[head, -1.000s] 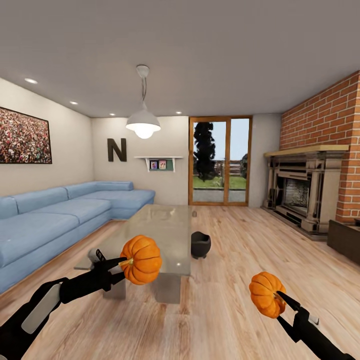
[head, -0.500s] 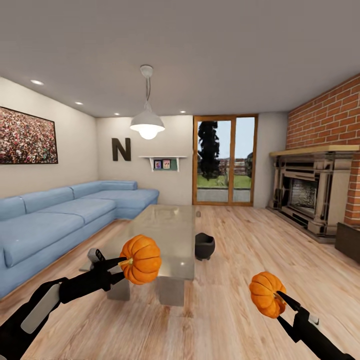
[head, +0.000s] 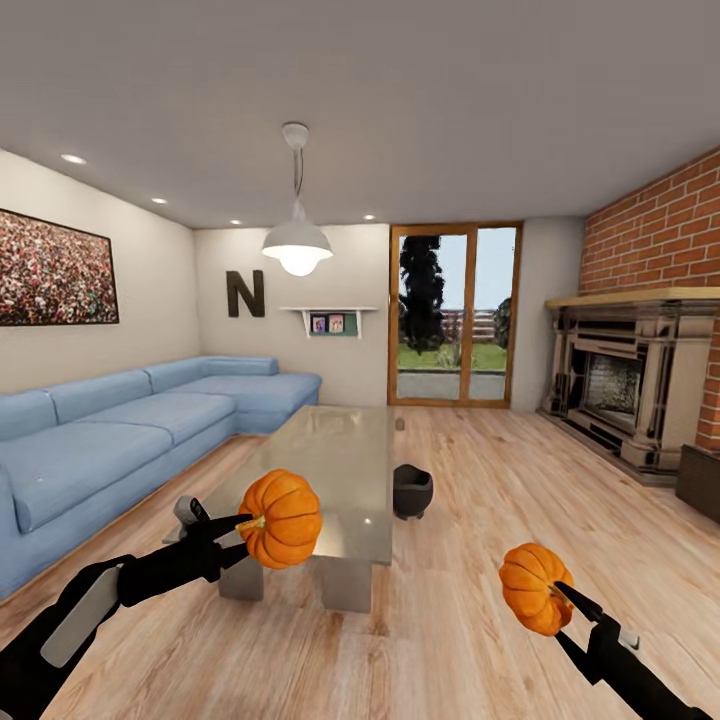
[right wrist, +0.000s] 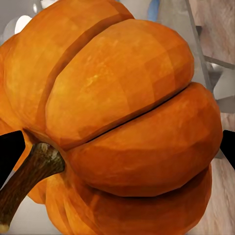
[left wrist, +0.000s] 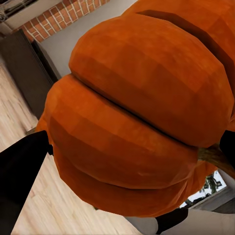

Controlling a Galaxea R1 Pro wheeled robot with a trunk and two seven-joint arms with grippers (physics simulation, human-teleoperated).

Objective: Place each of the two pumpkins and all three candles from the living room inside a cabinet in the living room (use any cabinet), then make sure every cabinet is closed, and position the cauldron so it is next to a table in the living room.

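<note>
With the left gripper (head: 240, 527) clamped on one ribbed orange pumpkin (head: 281, 519) and the right gripper (head: 563, 597) on the other (head: 533, 588), swing smoothly toward the dark-brown cabinet (head: 698, 482) at three o'clock, grips firm.

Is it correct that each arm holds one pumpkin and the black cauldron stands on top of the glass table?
Not quite. Each arm does hold a pumpkin, left and right, but the cauldron stands on the wooden floor beside the glass table, not on top of it. The head view shows this.
</note>
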